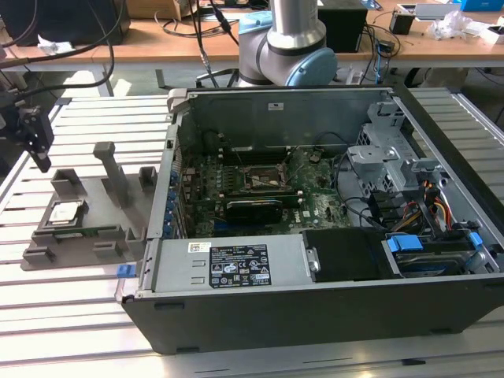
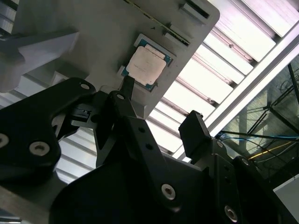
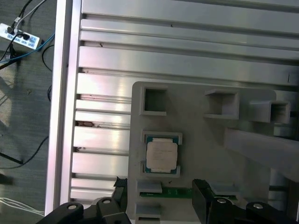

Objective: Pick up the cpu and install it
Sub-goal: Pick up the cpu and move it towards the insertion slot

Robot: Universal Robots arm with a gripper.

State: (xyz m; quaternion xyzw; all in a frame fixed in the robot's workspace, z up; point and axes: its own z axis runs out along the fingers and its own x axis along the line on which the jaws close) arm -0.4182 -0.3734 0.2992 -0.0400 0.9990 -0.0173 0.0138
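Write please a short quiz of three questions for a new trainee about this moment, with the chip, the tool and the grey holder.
1. True or false: the tool grips the chip.
2. In the exterior view, on which side of the computer case does the grey holder stand? A: its left. B: its right. C: inside it.
3. Fill in: the tool's fingers are ___, while the chip lies flat in a pocket of the grey holder.

Key: 1 false, the chip rests in the grey holder, apart from the tool; 2 A; 3 open.
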